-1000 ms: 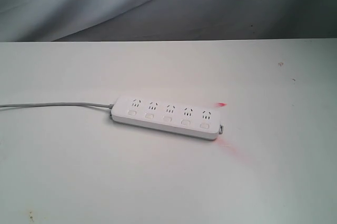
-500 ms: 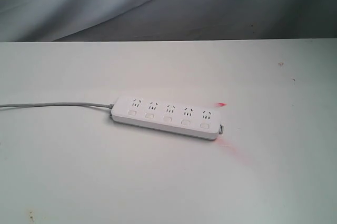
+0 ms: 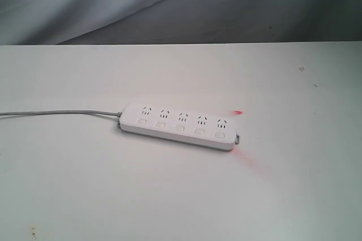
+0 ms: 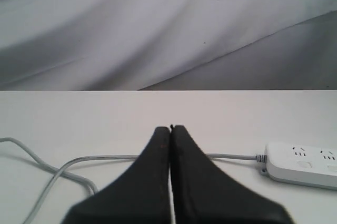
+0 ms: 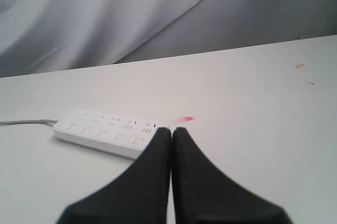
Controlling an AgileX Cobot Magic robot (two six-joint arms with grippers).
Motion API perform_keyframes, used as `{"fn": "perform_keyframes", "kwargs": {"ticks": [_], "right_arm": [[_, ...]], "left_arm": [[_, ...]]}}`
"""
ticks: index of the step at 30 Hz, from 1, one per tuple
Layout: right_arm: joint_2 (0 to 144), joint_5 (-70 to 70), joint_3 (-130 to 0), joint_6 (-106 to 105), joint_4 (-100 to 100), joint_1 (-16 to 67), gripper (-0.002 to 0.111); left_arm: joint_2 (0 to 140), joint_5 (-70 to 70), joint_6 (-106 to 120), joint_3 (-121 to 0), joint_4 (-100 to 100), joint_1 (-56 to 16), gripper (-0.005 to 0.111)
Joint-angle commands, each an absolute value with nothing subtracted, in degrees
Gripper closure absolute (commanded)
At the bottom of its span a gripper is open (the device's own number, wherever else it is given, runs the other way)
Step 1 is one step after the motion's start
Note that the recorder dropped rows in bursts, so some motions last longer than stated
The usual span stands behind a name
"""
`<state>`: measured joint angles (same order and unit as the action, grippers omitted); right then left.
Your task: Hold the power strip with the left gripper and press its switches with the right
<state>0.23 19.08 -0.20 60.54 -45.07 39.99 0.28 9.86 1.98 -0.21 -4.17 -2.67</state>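
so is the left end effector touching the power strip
Apart: left wrist view shows bare table between the left end effector and the power strip.

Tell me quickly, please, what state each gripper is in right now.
Left gripper: shut, holding nothing.
Right gripper: shut, holding nothing.

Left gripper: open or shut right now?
Shut. The left gripper shows both jaws pressed together, nothing between them.

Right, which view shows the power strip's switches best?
The exterior view: the whole power strip, all five switches clear. The left wrist view crops it after two sockets; the right wrist view hides one end behind the right gripper.
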Motion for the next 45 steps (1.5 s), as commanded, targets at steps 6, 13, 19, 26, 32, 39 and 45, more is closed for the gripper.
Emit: {"fn": "perform_keyframes", "kwargs": {"ticks": [6,13,19,26,32,39,45], "right_arm": [[0.0,18.2,0.0,60.4,-45.3,40.0,0.108],[0.0,18.2,0.0,60.4,-45.3,40.0,0.108],[0.0,18.2,0.0,60.4,-45.3,40.0,0.108],[0.0,18.2,0.0,60.4,-45.3,39.0,0.108],[0.0,18.2,0.0,60.4,-45.3,31.2,0.108],[0.0,18.2,0.0,60.4,-45.5,21.1,0.108],[0.0,18.6,0.0,60.0,-47.7,15.9,0.108]], "left_arm": [[0.0,8.8,-1.5,0.0,-4.4,-2.6,0.107],[0.0,8.8,-1.5,0.0,-3.9,-2.6,0.107],[0.0,8.8,-1.5,0.0,-3.9,-2.6,0.107],[0.0,8.8,-1.5,0.0,-3.9,-2.6,0.107],[0.0,8.8,-1.5,0.0,-3.9,-2.6,0.107],[0.0,8.8,-1.5,0.0,-3.9,-2.6,0.107],[0.0,8.8,-1.5,0.0,-3.9,-2.6,0.107]]}}
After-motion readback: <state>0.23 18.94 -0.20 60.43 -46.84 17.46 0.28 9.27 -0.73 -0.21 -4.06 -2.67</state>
